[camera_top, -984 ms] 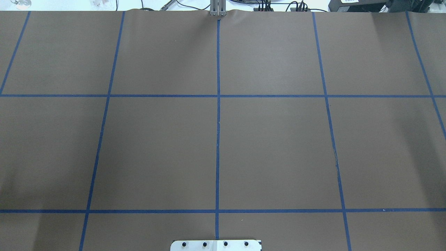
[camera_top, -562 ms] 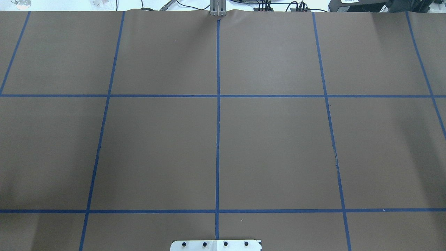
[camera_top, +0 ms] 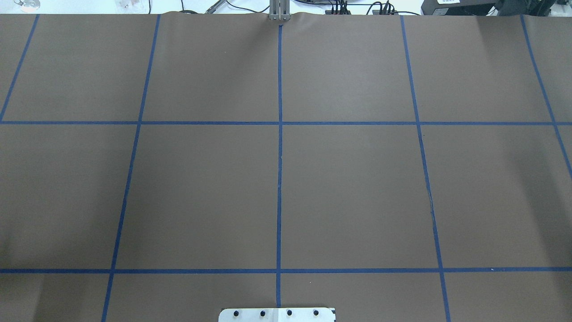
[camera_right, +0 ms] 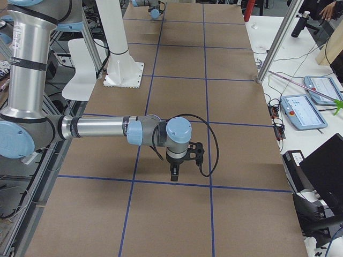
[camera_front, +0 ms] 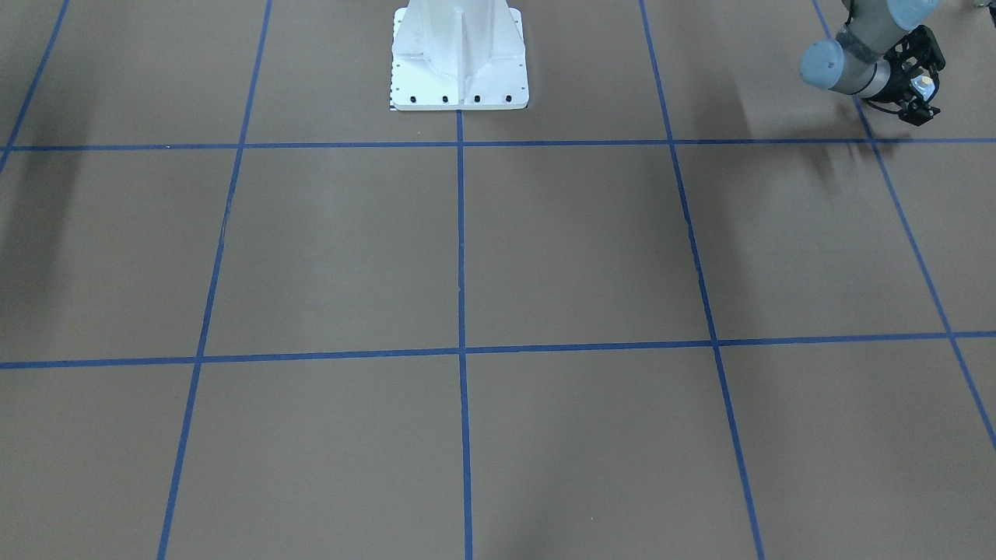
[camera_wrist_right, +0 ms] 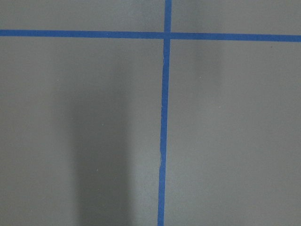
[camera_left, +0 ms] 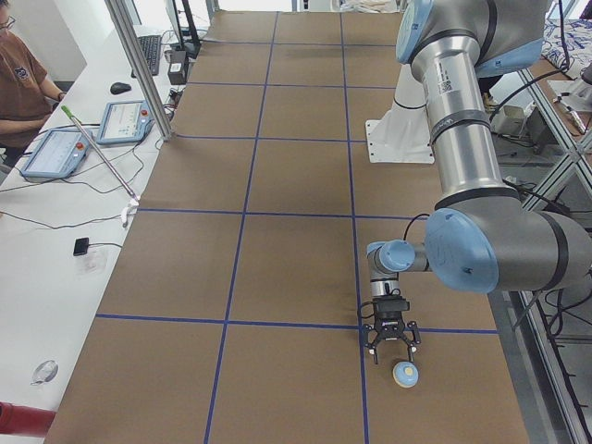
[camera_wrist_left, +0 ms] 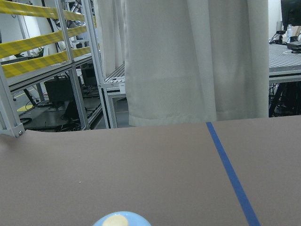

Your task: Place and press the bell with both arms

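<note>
While my left pincer (camera_left: pixel 391 352) hangs with black fingers spread wide and empty, the bell (camera_left: pixel 404 373), a smooth pale-blue dome with a round cream button, sits on the matte brown table (camera_left: pixel 277 277) just beside the tips. My right pincer (camera_right: pixel 174 174) hovers near blue tape (camera_right: pixel 241 187); it is wide open.

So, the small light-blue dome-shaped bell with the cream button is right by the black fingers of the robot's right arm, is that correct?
Not quite: the small light-blue dome-shaped bell is right by the black fingers of the robot's left arm, the near, large one in the exterior left view.
</note>
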`<move>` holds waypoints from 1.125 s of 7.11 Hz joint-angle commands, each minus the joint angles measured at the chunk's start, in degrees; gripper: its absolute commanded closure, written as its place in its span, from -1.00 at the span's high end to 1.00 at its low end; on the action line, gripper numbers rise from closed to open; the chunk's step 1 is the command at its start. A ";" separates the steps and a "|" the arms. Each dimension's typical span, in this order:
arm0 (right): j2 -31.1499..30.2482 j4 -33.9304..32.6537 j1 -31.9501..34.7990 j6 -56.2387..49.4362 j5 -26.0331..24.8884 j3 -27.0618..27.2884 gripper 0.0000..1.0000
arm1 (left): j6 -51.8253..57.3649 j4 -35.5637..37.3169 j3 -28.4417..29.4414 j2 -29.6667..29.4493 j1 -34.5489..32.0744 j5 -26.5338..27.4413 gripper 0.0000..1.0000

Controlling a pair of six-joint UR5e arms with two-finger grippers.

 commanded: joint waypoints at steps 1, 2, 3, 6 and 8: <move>-0.01 -0.09 0.04 0.00 0.00 -0.17 0.99 | -1.27 -0.18 0.68 0.00 0.96 -0.20 1.00; -0.01 -0.09 0.04 0.00 0.00 -0.09 0.99 | -1.45 -0.18 0.77 0.00 1.32 -1.34 1.00; -0.01 -0.09 -0.05 0.00 0.00 -0.09 0.99 | -2.50 -0.62 1.20 0.00 2.10 -1.44 1.00; -0.37 -0.09 0.04 0.00 0.00 0.00 0.99 | -5.57 -4.30 4.53 0.00 5.79 -2.49 1.00; -0.37 -0.09 0.04 0.00 0.00 0.00 0.99 | -5.76 -4.40 4.99 0.00 6.24 -2.49 1.00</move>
